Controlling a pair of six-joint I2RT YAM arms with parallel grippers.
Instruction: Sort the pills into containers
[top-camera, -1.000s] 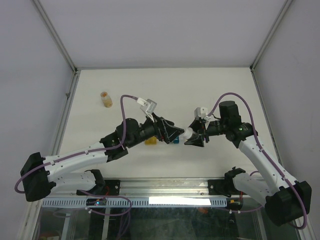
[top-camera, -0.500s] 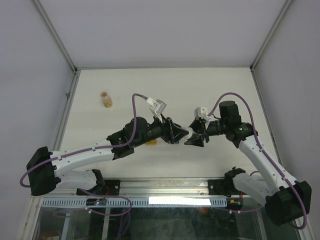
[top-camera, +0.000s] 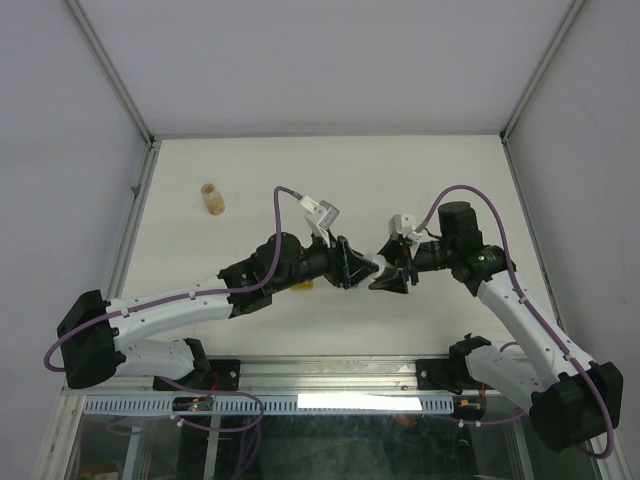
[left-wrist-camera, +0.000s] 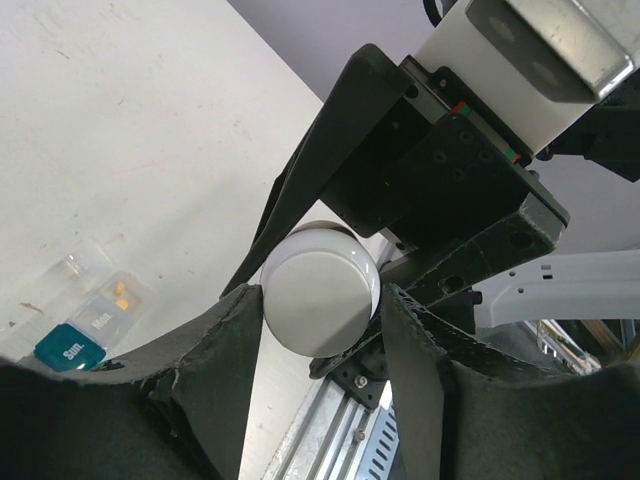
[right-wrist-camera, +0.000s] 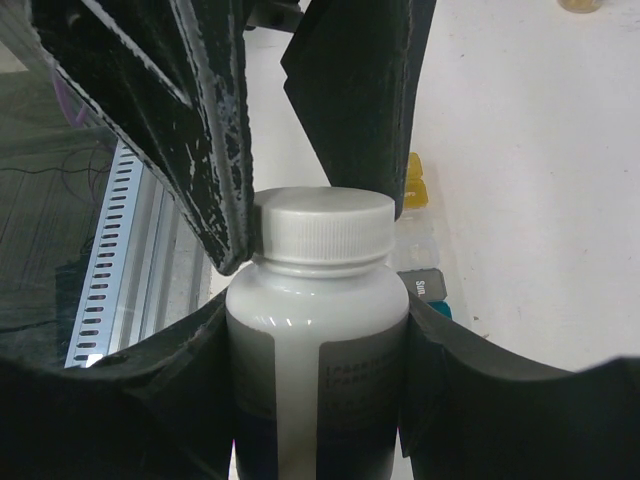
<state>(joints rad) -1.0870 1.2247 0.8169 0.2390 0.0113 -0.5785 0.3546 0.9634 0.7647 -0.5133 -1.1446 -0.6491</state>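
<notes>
Progress: early, pouring not begun | right hand (right-wrist-camera: 312, 320) grips pill bottle (right-wrist-camera: 300, 380) | left hand (left-wrist-camera: 320, 300) pinches cap (right-wrist-camera: 320, 225), unremoved | containers (left-wrist-camera: 72, 347) on counter (top-camera: 400, 180) await.

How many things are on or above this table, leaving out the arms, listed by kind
white bottle: 1
small amber jar: 1
pill box strip: 1
Total: 3
</notes>
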